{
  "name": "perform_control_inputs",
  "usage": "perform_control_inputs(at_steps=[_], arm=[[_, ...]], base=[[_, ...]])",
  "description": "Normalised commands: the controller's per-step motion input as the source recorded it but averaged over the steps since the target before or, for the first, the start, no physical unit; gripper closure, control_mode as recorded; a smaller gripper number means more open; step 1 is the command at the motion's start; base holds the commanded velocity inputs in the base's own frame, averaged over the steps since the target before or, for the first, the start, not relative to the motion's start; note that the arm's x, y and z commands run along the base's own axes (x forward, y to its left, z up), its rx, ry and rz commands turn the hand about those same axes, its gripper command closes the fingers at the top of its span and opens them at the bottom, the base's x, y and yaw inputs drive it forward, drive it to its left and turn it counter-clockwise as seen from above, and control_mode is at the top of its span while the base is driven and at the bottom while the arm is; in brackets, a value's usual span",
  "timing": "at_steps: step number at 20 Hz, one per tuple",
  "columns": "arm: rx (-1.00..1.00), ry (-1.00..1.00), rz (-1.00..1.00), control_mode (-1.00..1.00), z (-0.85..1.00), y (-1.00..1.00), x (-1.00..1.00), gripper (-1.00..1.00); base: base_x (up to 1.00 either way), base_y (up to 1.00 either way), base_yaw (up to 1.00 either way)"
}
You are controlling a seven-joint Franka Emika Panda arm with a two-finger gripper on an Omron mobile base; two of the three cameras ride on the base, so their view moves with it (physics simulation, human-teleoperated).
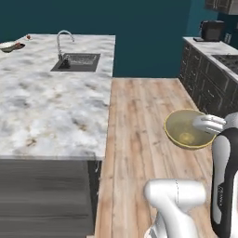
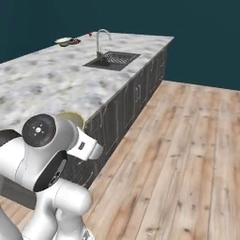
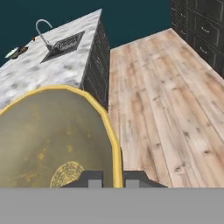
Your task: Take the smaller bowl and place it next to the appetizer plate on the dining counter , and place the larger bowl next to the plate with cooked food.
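In the left base view, the far left corner of the worktop (image 1: 51,97) carried a plate (image 1: 10,46) with something dark on it and, just beside it, a small red ball (image 1: 28,36); what the ball rested on was too small to tell. Further right on the same marbled top sat a dark sink (image 1: 76,62) with a curved tap (image 1: 64,39). Right of the worktop's edge ran the wooden floor (image 1: 139,139), and above it, well apart from the marbled top, hung the smaller bowl (image 1: 186,129), tilted so that its glossy olive-gold inside faced the camera. The fingers (image 1: 214,125) met the bowl at its right rim. Dark cabinets (image 1: 204,83) lined the far right.

In the hand view the bowl (image 3: 48,140) took up the lower left, its yellow rim running down between the two dark fingers (image 3: 112,178), which were clamped on that rim, one tip inside and one outside. In the right base view the bowl's rim (image 2: 74,117) peeked out behind the arm, near the worktop's near edge.
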Motion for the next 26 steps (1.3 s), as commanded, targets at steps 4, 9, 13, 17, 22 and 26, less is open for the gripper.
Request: perform_control_inputs(at_steps=[4, 9, 13, 17, 22, 26], arm=[[0.00, 0.00, 0.00, 1.00, 0.00, 0.00, 0.00, 1.00], [0.00, 0.00, 0.00, 1.00, 0.00, 0.00, 0.00, 1.00], [0.00, 0.00, 0.00, 1.00, 0.00, 0.00, 0.00, 1.00], [0.00, 0.00, 0.00, 1.00, 0.00, 0.00, 0.00, 1.00], [0.00, 0.00, 0.00, 1.00, 0.00, 0.00, 0.00, 1.00], [0.00, 0.00, 0.00, 1.00, 0.00, 0.00, 0.00, 1.00]], base=[[0.09, 1.00, 0.11], [0.06, 1.00, 0.05], [0.31, 1.00, 0.00], [0.37, 1.00, 0.00], [0.40, 1.00, 0.00], [0.41, 1.00, 0.00]])
